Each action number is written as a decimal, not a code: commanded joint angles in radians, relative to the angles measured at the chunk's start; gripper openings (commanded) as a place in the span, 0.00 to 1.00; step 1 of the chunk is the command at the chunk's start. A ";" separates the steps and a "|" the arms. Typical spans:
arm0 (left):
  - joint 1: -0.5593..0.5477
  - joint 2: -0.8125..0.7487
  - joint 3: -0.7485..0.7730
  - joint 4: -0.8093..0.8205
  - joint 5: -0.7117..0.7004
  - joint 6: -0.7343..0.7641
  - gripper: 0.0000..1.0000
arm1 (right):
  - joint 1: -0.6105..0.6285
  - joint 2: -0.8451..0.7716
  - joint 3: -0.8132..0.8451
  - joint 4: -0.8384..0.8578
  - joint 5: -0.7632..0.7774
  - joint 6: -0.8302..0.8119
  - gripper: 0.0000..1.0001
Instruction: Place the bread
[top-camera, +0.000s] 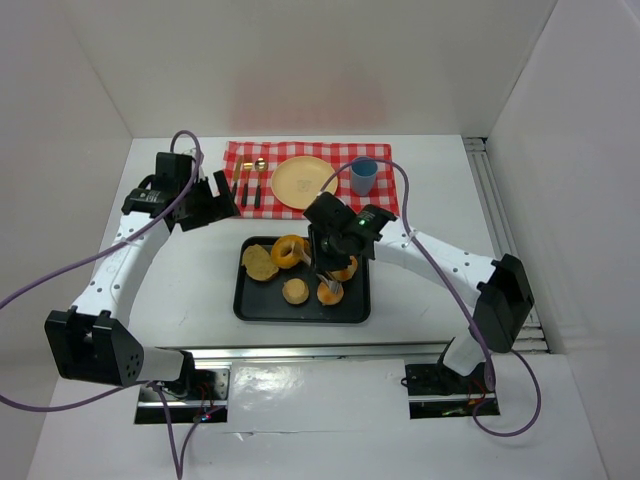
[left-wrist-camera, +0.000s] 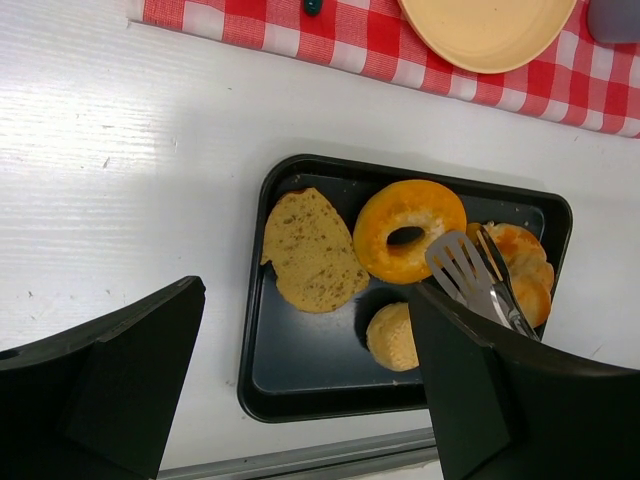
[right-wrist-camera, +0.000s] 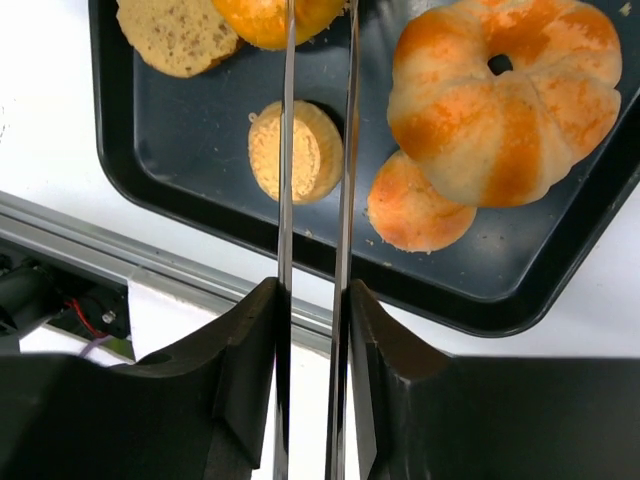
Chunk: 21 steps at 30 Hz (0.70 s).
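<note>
Clearly, the right arm reaches in from its base at the right, elbow bent and forearm slanting leftward, so that the right pincer (top-camera: 326, 252) hangs nose-down over the black rectangular tray (top-camera: 262, 302). Its two dark fingers (right-wrist-camera: 250, 350) press in on the twin blades of a pair of metal tongs (right-wrist-camera: 287, 150) — clamped on them, with the blades squeezed nearly parallel and a narrow gap between.

Straight below the pincer, seen through that gap, lies a small round pale bun (right-wrist-camera: 315, 150). To the pincer's right sit a large orange-striped pumpkin-shaped bun (right-wrist-camera: 505, 95) and, touching it, a small orange-topped bun (right-wrist-camera: 415, 210). Past the tong tips lies an orange ring-shaped bagel (left-wrist-camera: 405, 230), with a flat tan slice of bread (left-wrist-camera: 310, 255) further left.

The slotted tips stand between the bagel and the pumpkin-shaped bun; whether they touch either I cannot tell. All the bread lies in the tray.

The left arm is stretched forward and bent inward — the left pincer (left-wrist-camera: 305, 300) hovers off the tray's far left corner, its fingers spread wide apart and holding nothing.
</note>
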 joint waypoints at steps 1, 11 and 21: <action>0.006 -0.014 -0.002 0.013 0.022 0.020 0.96 | -0.003 -0.017 0.055 0.056 0.017 -0.003 0.22; 0.006 0.004 0.007 0.022 0.032 0.020 0.96 | -0.012 -0.044 0.146 -0.033 0.066 -0.023 0.00; 0.061 0.004 0.036 0.022 0.061 0.020 0.96 | -0.012 -0.067 0.180 -0.052 0.055 -0.041 0.00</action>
